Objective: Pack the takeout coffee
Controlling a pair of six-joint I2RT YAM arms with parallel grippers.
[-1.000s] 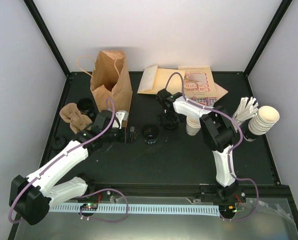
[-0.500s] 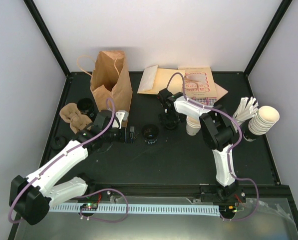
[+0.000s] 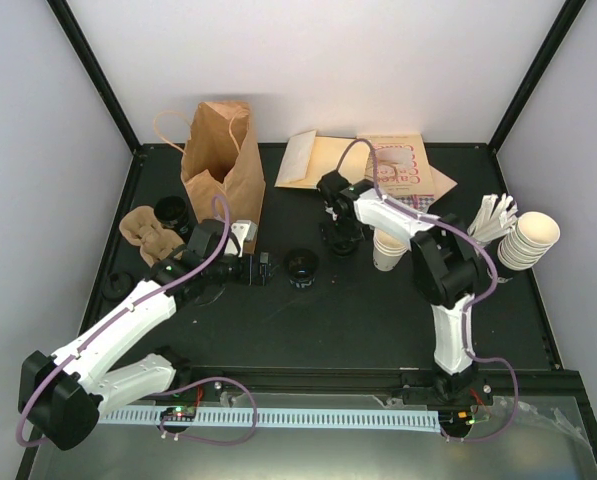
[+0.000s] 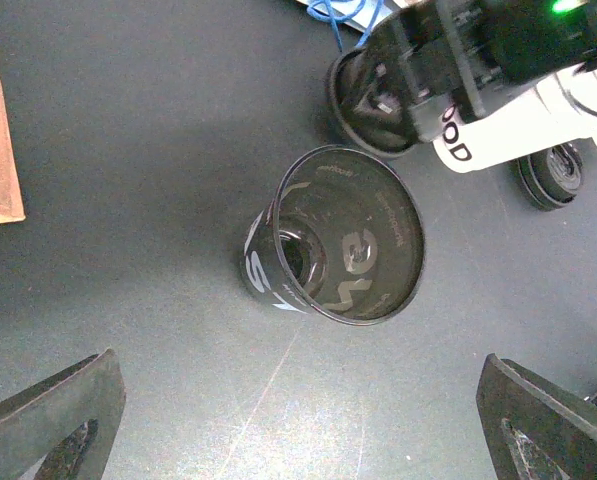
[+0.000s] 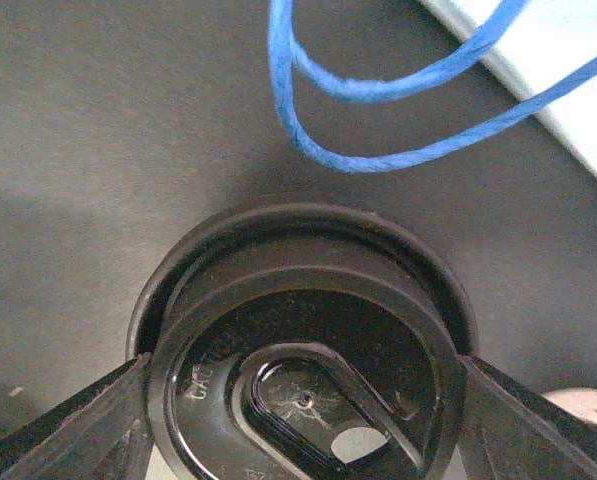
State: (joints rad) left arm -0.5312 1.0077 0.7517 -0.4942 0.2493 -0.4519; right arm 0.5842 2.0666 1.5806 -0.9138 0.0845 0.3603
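Jaws of the left gripper (image 4: 298, 365) stand fully apart and hold nothing; they hang over a black cup (image 4: 333, 235) standing upright on the counter (image 4: 158, 130), mouth facing up, pale lettering on its wall. Jaws of the right gripper (image 5: 303, 368) are partly spread, one on each side of a round black lid (image 5: 278, 255) resting on the counter. Each fingertip sits at the lid's rim, but whether they press on it cannot be told.

A short stack of small cream paper cups stands upright and lidless just to the right of the right gripper, beside that arm's forearm and apart from the lid.

Noted elsewhere:
- A brown paper bag (image 3: 221, 150) stands upright at the far left.
- A cardboard cup carrier (image 3: 148, 232) is near the bag.
- A stack of cream cups (image 3: 533, 238) lies at the right edge.
- A blue cord (image 5: 398, 90) loops above the lid in the right wrist view.
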